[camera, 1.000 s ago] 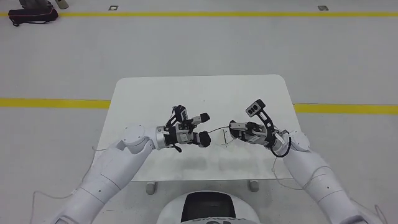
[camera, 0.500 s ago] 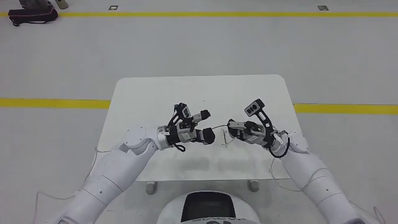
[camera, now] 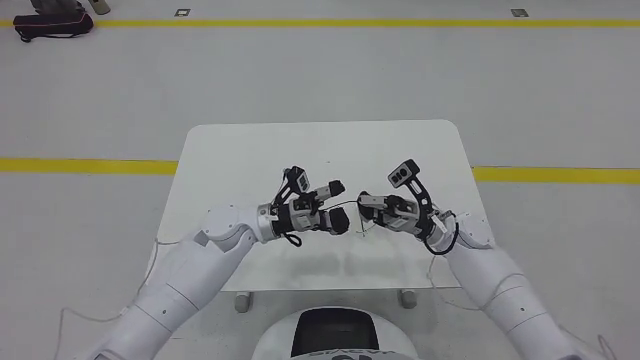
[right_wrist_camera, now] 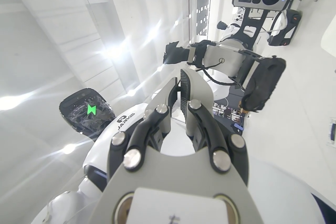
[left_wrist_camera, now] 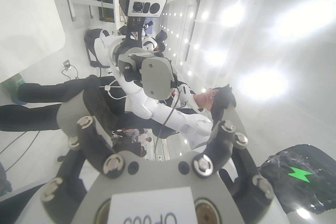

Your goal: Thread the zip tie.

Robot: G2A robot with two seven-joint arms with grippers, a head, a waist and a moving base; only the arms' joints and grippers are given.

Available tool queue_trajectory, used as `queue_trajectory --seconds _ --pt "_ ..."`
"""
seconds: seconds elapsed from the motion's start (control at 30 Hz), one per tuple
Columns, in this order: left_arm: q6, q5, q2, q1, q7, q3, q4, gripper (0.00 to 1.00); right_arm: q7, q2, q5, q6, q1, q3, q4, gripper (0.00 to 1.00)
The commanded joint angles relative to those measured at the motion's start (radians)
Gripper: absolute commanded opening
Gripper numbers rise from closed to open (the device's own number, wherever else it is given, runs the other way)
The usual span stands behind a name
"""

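Above the table (camera: 250,150), zip tie (camera: 348,202) runs left-to-right.

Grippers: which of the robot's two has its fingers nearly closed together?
The right gripper: its fingers stand almost touching, while the left gripper has its black pads spread wide apart.

Thin dark zip tie (camera: 347,203), level, in mid-air

Left gripper (camera: 334,206) — right gripper (camera: 362,202) close opposite
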Motion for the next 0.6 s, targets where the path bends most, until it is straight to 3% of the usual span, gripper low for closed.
queue_trajectory --seconds 0.0,0.13,0.4,0.57 --pt "0.004 0.013 0.001 -0.002 0.000 0.002 -0.001 1.00 0.003 -0.001 -0.001 0.001 0.001 -0.001 0.000 0.00" --pt "0.005 0.021 0.001 -0.004 0.002 0.006 -0.005 0.99 0.009 -0.005 -0.001 0.000 0.001 -0.002 0.001 0.00" --pt "0.005 0.025 0.001 -0.007 0.004 0.008 -0.004 0.50 -0.005 -0.007 -0.045 0.008 0.005 -0.003 0.009 0.00" --pt "0.004 0.078 0.005 -0.011 0.028 0.005 -0.006 0.39 -0.025 -0.002 -0.098 0.015 0.003 0.009 0.005 0.00"
